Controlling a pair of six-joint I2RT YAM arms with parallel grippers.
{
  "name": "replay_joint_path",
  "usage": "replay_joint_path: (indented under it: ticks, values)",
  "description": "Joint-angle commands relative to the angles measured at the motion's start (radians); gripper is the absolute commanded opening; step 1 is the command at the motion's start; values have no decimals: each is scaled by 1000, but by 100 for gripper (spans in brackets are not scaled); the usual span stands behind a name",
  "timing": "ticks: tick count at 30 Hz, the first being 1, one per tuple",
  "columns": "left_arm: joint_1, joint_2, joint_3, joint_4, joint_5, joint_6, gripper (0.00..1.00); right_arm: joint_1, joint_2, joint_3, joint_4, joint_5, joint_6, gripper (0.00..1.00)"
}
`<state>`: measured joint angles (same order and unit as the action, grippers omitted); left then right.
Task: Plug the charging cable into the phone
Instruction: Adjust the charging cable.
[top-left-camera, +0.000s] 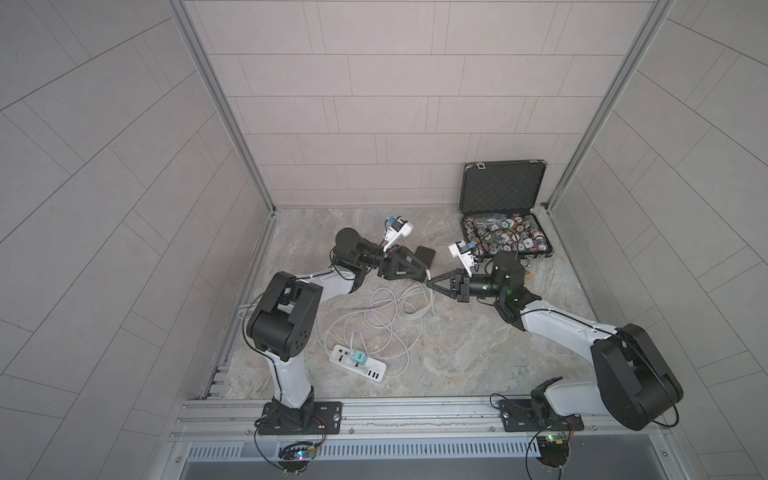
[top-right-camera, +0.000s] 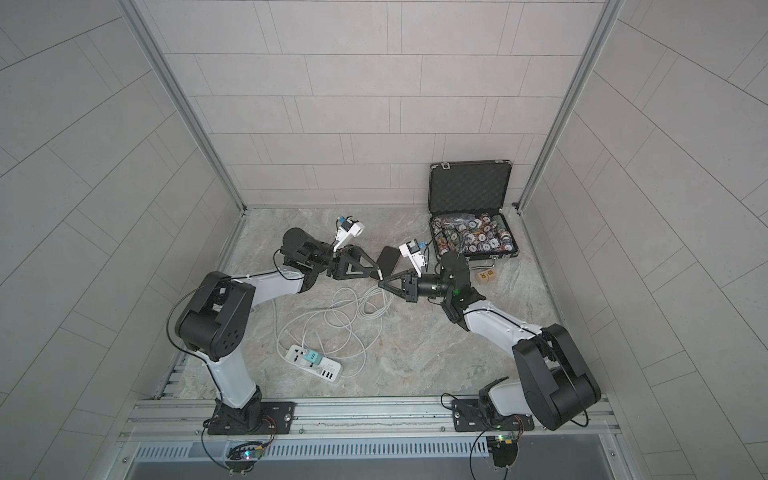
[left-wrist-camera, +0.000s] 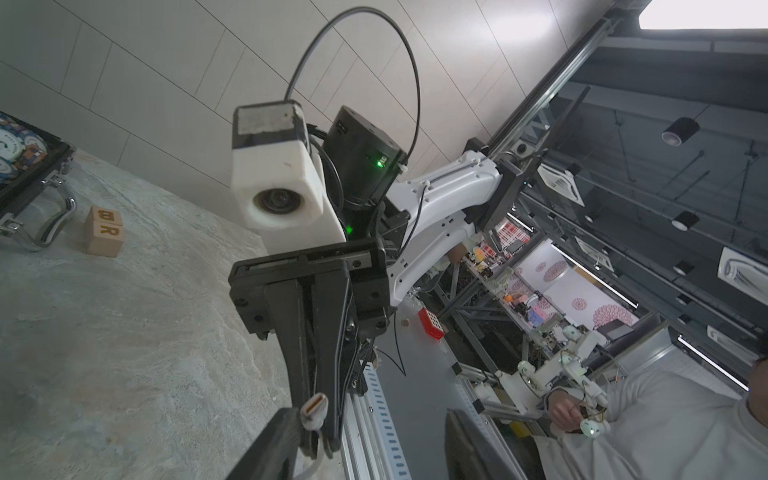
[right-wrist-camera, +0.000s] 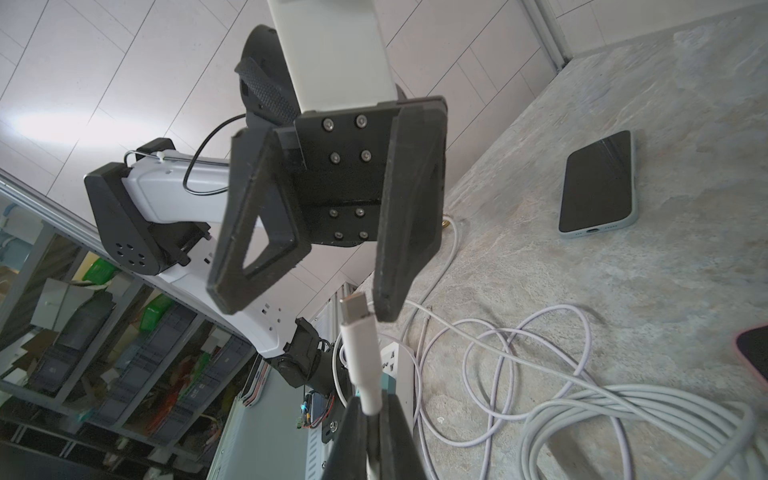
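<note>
The dark phone (right-wrist-camera: 598, 185) lies flat on the marble table (top-left-camera: 478, 353), screen up, its charging port facing the arms; in both top views it lies just behind the left gripper (top-left-camera: 550, 255) (top-right-camera: 388, 257). My right gripper (right-wrist-camera: 372, 409) is shut on the white charging cable's plug (right-wrist-camera: 359, 340), which sticks out past its fingertips. My left gripper (left-wrist-camera: 370, 419) is open and faces it tip to tip above the table. The plug's metal tip (left-wrist-camera: 313, 409) lies beside one left finger (left-wrist-camera: 270, 444). The other left finger stands well apart. The cable's loose coil (top-left-camera: 386, 311) lies below both grippers.
A white power strip (top-left-camera: 357, 365) with a teal charger (top-left-camera: 358, 356) lies near the table's front. An open black case of poker chips (top-left-camera: 505, 237) stands at the back right. Wooden letter blocks (top-right-camera: 486, 276) sit beside it. A dark pink-rimmed thing (right-wrist-camera: 754, 353) shows at the right wrist view's edge.
</note>
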<state>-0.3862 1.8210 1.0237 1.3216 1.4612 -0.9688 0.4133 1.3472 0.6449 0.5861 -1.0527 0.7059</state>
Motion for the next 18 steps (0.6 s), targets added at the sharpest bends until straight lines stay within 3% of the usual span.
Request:
replay_joint_path:
  ticks: [1,7,11,14,17,18]
  values:
    - [9,-19,19,39,106,98,56,10,-52,31,-117,-59,-171,8]
    - [30,44,135,41,164,67,57,33,-64,172,-653,29,-633,7]
    - [32,96,246,42,183,5,68,34,-55,185,-627,66,-653,7]
    - [51,154,371,42,182,-120,79,33,-86,159,-575,148,-666,7]
    - [71,213,497,42,182,-283,99,34,-135,123,-551,225,-705,7]
    - [76,222,521,42,180,-322,100,33,-149,110,-541,250,-715,7]
